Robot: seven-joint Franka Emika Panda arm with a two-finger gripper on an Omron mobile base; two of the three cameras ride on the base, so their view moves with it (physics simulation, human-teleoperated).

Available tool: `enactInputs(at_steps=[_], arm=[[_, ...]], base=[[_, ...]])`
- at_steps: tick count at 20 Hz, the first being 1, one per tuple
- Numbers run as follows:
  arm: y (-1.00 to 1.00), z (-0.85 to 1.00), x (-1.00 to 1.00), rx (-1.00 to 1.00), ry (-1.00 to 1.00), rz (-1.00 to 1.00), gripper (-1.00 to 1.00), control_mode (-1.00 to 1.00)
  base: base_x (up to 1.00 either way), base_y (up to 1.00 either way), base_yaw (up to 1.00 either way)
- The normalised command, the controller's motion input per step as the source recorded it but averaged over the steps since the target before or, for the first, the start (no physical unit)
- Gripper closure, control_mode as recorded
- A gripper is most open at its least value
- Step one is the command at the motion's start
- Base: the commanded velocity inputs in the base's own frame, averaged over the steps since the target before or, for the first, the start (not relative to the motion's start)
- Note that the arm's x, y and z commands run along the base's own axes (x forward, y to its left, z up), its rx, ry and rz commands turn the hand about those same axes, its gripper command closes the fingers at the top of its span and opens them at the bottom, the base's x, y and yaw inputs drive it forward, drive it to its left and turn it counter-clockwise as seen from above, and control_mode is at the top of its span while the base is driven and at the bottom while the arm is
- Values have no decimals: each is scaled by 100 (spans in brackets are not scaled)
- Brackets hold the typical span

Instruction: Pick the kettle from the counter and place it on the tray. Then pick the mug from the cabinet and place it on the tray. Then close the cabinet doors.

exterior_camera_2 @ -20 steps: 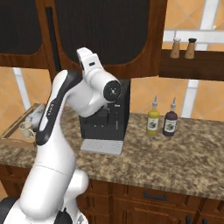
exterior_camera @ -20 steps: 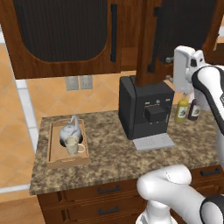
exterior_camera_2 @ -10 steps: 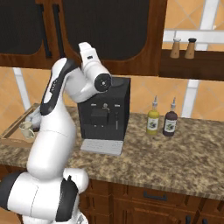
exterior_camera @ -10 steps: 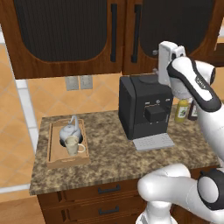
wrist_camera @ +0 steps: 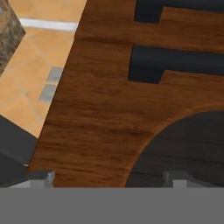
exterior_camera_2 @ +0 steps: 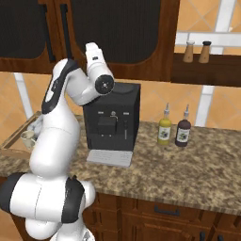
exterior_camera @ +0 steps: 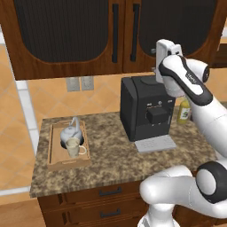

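Note:
Both cabinet doors [exterior_camera: 80, 31] stand shut, their black bar handles [exterior_camera: 115, 33] side by side. My gripper [exterior_camera: 162, 49] is open and empty, held close to the lower wood frame of the right door [wrist_camera: 100, 100]; its fingertips [wrist_camera: 40, 178] stand wide apart. The gripper [wrist_camera: 109, 179] faces the door handles [wrist_camera: 175, 63] and the ribbed panel [wrist_camera: 188, 148]. On the counter [exterior_camera: 111, 164] at the left lies the light-wood tray [exterior_camera: 55, 153]. The silver kettle [exterior_camera: 71, 131] and the cream mug [exterior_camera: 74, 148] stand on it. The mug [exterior_camera_2: 28, 139] also appears beside the arm.
A black coffee machine [exterior_camera: 148, 108] stands mid-counter under my hand, with a drip plate [exterior_camera: 155, 144] in front. Two bottles [exterior_camera_2: 164, 129] [exterior_camera_2: 183, 132] stand to its right. Two shakers [exterior_camera_2: 188, 52] sit on a high shelf. Drawers [exterior_camera: 108, 193] run below the counter.
The right door, ajar a second ago, now stands shut. My hand has moved left along the cabinet front and its jaws have spread a little wider.

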Motion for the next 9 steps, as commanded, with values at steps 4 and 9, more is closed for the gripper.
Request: enactInputs(at_steps=[4,9], arm=[[11,0,70,1,0,-8,-100,-100],[17,-3,78,1,0,-10,-100,-100]], base=[[0,0,0],[0,0,0]])
